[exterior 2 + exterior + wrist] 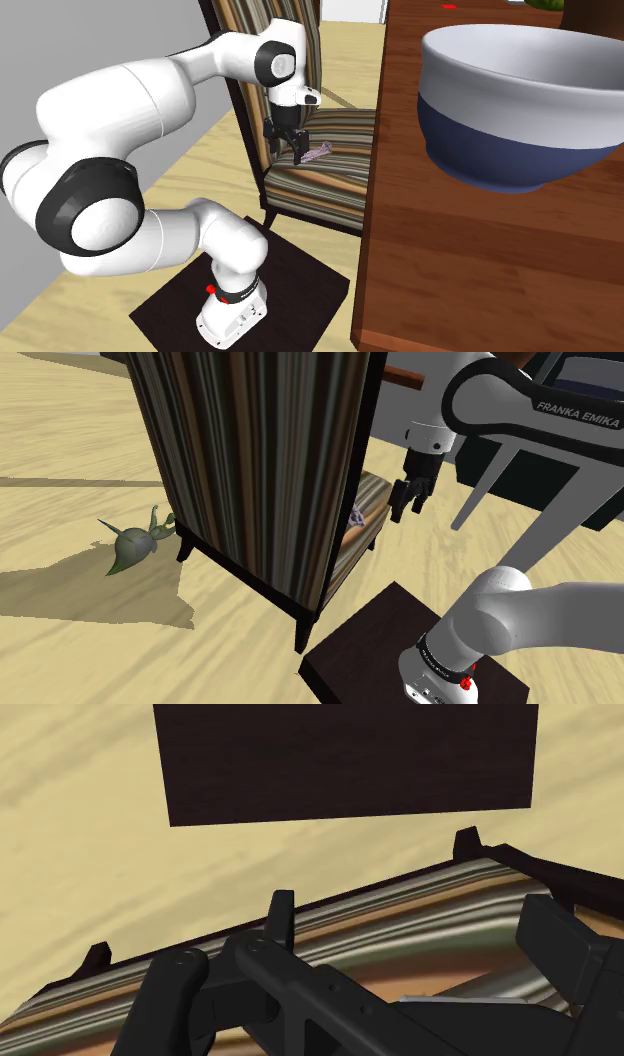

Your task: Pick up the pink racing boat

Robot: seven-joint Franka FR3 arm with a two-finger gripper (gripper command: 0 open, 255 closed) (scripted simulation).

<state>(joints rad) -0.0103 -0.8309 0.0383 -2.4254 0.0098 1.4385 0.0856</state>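
The boat is a small pale lilac-pink toy lying on the striped seat of a dark-framed chair. In the second exterior view the boat rests near the seat's back. My gripper hangs just above the seat, beside the boat and apart from it. In the second exterior view the gripper is a little to the left of the boat. Its fingers stand apart with nothing clasped, over the seat's side nearest my stand.
The chair's tall striped back hides most of the seat in the shoulder view. A brown table with a large white-and-blue bowl stands close beside the chair. A green leafy object lies on the floor. My dark stand sits by the chair.
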